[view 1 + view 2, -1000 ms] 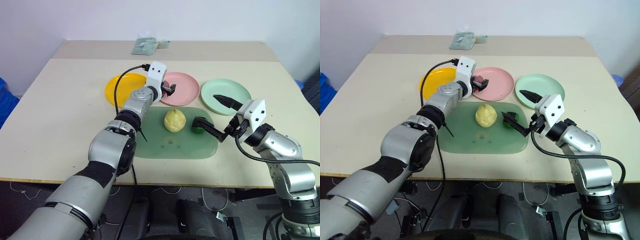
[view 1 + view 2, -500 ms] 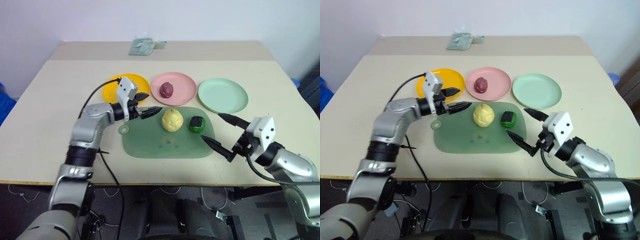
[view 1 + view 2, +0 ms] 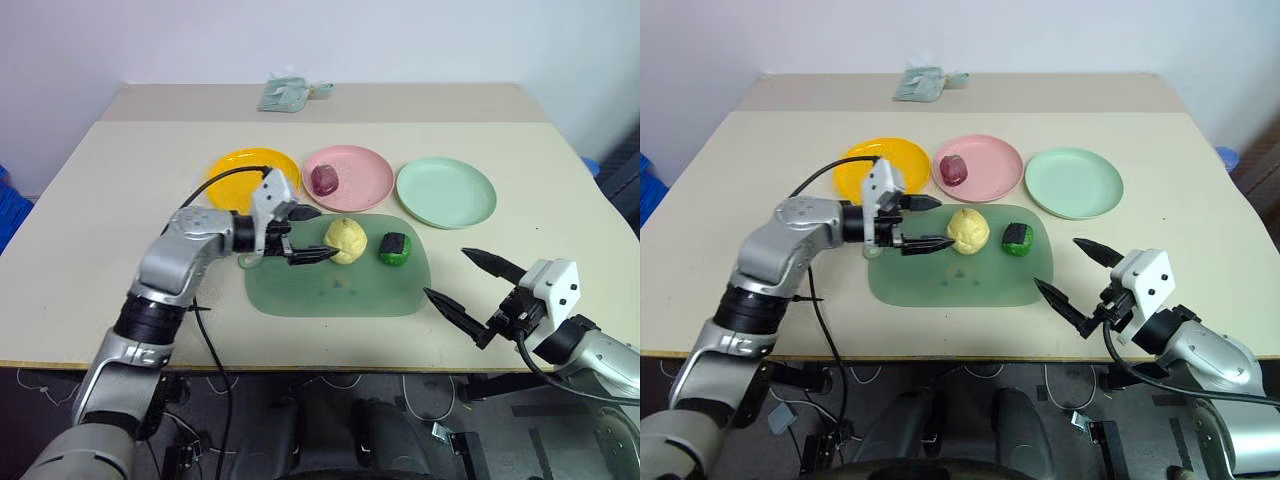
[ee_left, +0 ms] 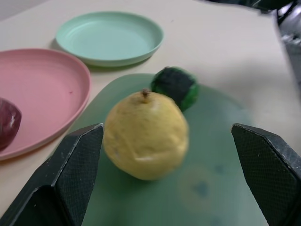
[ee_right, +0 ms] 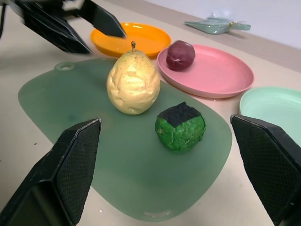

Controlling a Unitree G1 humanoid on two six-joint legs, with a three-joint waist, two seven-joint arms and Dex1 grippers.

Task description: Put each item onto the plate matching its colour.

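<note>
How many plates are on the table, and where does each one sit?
3, in a row beyond the green mat: the yellow plate on the robot's left, the pink plate in the middle holding the purple ball, the green plate on the right.

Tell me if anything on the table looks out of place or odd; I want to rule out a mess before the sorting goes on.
Nothing is spilled or damaged. The purple ball lies on the pink plate. The pear stands upright on the mat beside the green chunk, both not yet sorted. A wrapped packet lies apart at the table's far edge.
</note>
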